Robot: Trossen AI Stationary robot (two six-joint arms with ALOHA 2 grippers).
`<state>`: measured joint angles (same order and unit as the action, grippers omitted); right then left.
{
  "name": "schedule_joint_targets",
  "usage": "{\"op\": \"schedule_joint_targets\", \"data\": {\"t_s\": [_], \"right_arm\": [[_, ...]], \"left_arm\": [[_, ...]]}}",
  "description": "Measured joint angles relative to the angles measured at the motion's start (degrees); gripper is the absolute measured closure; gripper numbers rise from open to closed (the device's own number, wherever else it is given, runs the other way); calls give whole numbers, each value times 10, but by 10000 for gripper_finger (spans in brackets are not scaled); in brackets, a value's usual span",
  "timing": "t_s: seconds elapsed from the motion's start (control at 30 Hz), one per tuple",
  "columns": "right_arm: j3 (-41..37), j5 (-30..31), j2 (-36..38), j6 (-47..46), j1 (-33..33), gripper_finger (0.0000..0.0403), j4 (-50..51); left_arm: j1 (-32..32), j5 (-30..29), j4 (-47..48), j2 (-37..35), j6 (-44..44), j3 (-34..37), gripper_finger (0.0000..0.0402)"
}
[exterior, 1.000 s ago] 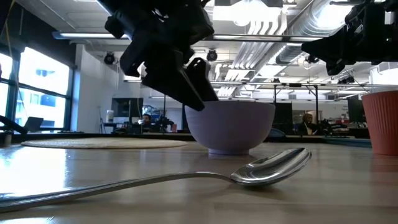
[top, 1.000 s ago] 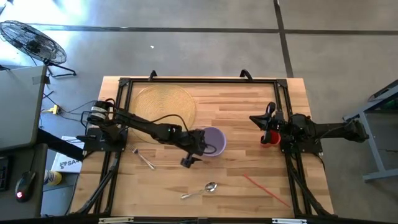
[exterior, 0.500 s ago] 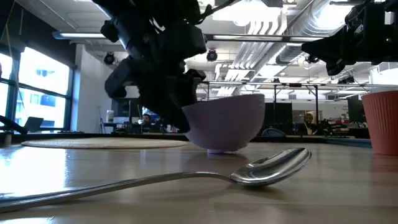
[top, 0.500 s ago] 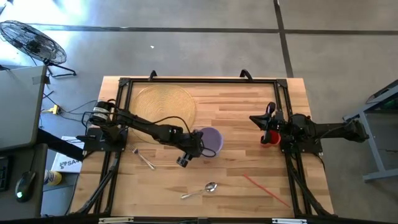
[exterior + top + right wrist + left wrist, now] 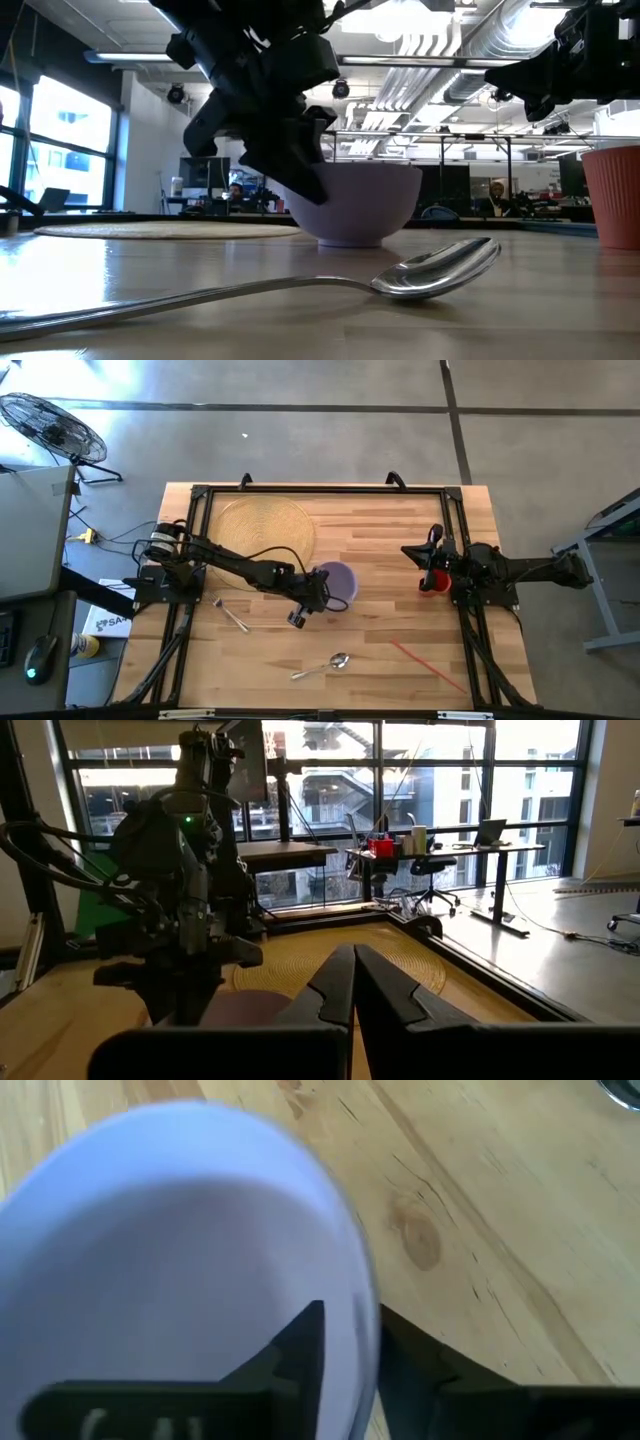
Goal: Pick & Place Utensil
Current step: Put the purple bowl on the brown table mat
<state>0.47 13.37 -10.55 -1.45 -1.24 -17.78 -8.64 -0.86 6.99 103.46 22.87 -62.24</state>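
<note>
A lavender bowl stands mid-table, and my left gripper is shut on its rim at the near-left side. A metal spoon lies flat nearer the front edge. A small fork-like utensil lies to the left. My right gripper hangs shut and holding nothing above the table at the right, beside a red cup. My left gripper pinches the bowl's rim on its near-left side, with one finger inside the bowl and the other outside the wall. The fingers come from above, slanting in from the table's left. The bowl sits level and its base seems to rest on the table.
A round woven placemat lies at the far left of the table. A thin red stick lies at the near right. A black frame runs around the tabletop. Bare wood shows between the bowl and the red cup.
My left gripper has come down at the bowl's near-left rim and taken hold of it. The bowl tipped for a moment, then came back level, and now stands slightly farther toward the table's left.
</note>
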Motion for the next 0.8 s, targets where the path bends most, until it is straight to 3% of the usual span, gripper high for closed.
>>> {"op": "schedule_joint_targets", "data": {"t_s": [0.2, 0.57, 0.8], "right_arm": [[0, 0, 0, 0, 0, 398, 0], [0, 0, 0, 0, 0, 400, 0], [0, 0, 0, 0, 0, 401, 0]], "left_arm": [[0, 0, 5, 0, 33, 0, 392], [0, -4, 52, -30, 35, 0, 396], [2, -78, 131, -79, 11, 0, 394]]}}
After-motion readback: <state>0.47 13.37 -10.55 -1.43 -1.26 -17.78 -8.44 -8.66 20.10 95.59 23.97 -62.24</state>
